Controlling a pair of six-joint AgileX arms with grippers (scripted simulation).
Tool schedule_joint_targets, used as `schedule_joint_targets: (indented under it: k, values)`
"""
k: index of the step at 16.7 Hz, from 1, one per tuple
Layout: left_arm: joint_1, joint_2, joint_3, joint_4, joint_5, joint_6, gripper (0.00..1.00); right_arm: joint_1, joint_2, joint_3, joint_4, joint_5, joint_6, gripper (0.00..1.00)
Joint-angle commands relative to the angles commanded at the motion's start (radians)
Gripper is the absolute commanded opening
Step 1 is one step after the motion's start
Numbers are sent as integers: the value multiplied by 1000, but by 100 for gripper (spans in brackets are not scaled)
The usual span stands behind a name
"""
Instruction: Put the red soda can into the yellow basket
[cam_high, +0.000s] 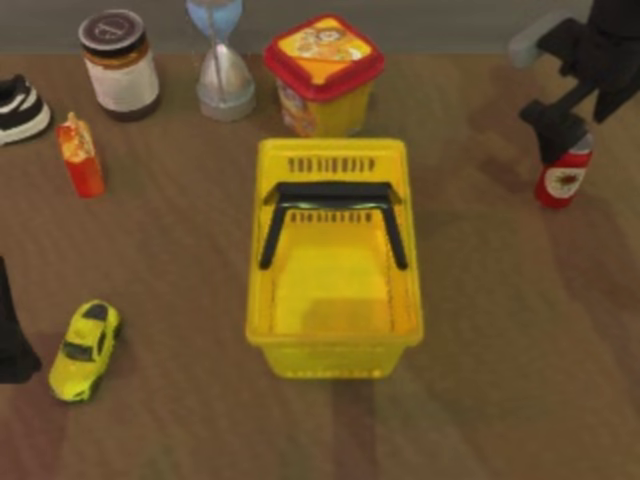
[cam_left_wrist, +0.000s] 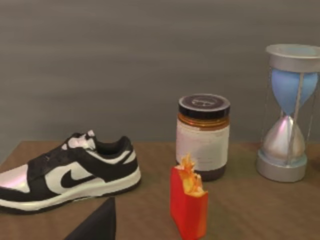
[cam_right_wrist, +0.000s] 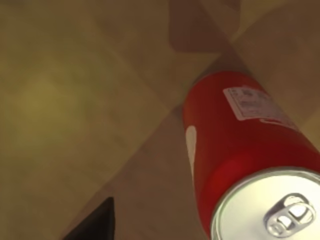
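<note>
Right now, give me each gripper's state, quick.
Left gripper: parked at the table's left edge, holding nothing; open or shut cannot be told.
Right gripper: over the top of the red soda can; grasp cannot be told.

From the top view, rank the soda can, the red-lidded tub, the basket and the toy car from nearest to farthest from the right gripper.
1. Red soda can: right side, directly under the right gripper.
2. Red-lidded tub: back centre.
3. Yellow basket: table centre; its near rim rivals the tub, too close to call.
4. Yellow toy car: front left, clearly farthest.
</note>
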Motion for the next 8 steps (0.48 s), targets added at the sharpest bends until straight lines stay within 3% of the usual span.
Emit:
schedule_joint_targets:
  k: [8]
  values:
    - [0,0,0,0,0,0,100,-4,15,0,6,1,-4,100]
